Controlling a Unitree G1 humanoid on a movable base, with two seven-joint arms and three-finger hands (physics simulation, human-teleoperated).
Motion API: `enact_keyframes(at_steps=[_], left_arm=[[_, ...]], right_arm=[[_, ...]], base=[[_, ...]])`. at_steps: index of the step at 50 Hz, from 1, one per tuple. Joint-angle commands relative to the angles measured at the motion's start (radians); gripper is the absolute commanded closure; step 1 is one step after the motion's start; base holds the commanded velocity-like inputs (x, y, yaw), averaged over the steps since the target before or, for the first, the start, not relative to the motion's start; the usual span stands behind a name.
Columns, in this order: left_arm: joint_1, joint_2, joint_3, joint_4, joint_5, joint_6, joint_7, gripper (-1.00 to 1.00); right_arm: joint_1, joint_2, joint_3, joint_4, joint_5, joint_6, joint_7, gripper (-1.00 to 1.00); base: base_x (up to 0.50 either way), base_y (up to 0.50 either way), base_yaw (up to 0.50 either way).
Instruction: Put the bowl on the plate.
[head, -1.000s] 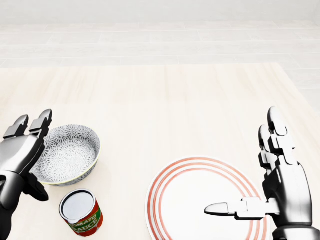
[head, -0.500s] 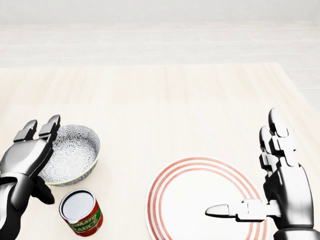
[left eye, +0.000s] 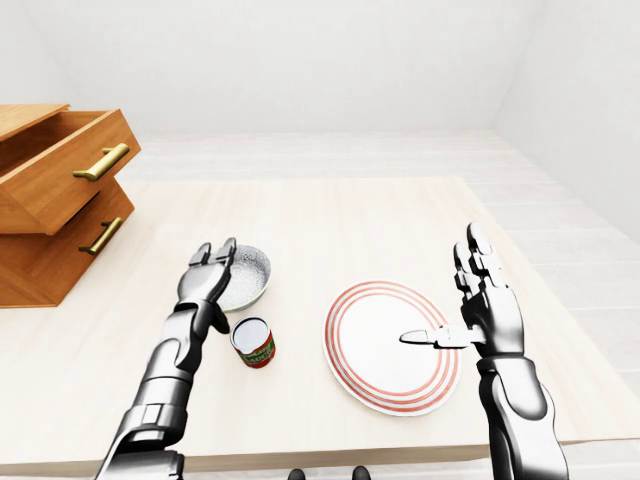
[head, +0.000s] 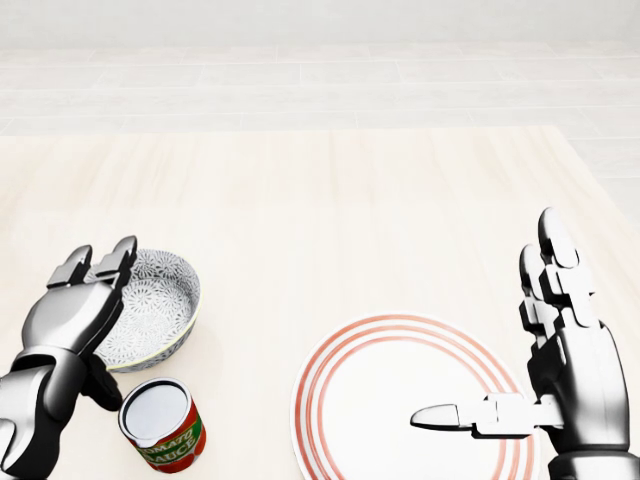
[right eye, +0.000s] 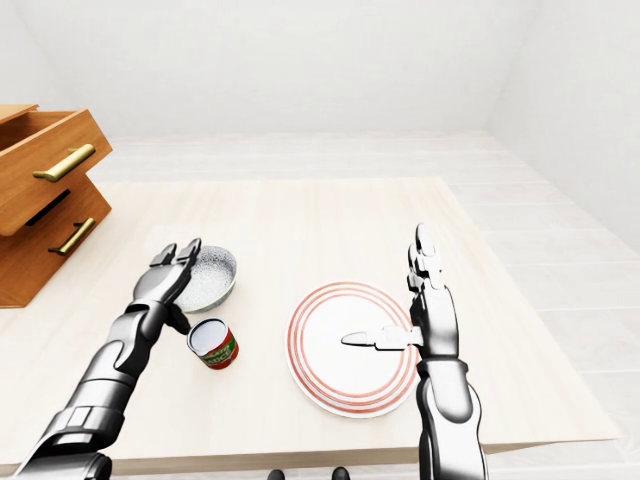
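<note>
A grey patterned bowl sits on the table at the lower left of the head view. My left hand reaches over its left rim with fingers spread open, thumb below the rim; it is not closed round the bowl. A white plate with red rings lies at the lower right. My right hand stands open over the plate's right edge, fingers upright, thumb pointing left above the plate.
A tomato sauce can stands just below the bowl, next to my left thumb. A wooden drawer unit with its top drawer pulled out sits on the table's left side. The table edge runs just below the plate.
My left hand has moved right and further over the bowl's left rim. The right hand, bowl, plate and can have stayed put.
</note>
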Motion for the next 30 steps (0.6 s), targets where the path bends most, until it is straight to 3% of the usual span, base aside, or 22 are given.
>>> enact_keyframes(at_steps=[1, 26, 30], left_arm=[[-0.011, -0.008, -0.014, 0.040, 0.007, 0.000, 0.022, -1.00], [0.014, -0.023, -0.018, 0.052, -0.022, 0.000, 0.014, -1.00], [0.020, -0.024, -0.021, 0.045, -0.020, 0.000, 0.011, -0.82]], right_arm=[[-0.002, -0.001, -0.001, 0.001, 0.001, 0.000, 0.000, -1.00], [0.021, 0.006, 0.001, -0.008, -0.002, 0.000, 0.002, -1.00], [0.023, 0.007, 0.001, -0.010, -0.001, 0.000, 0.003, -1.00]], base=[[0.00, 0.00, 0.00], [0.00, 0.00, 0.00], [0.00, 0.00, 0.00]])
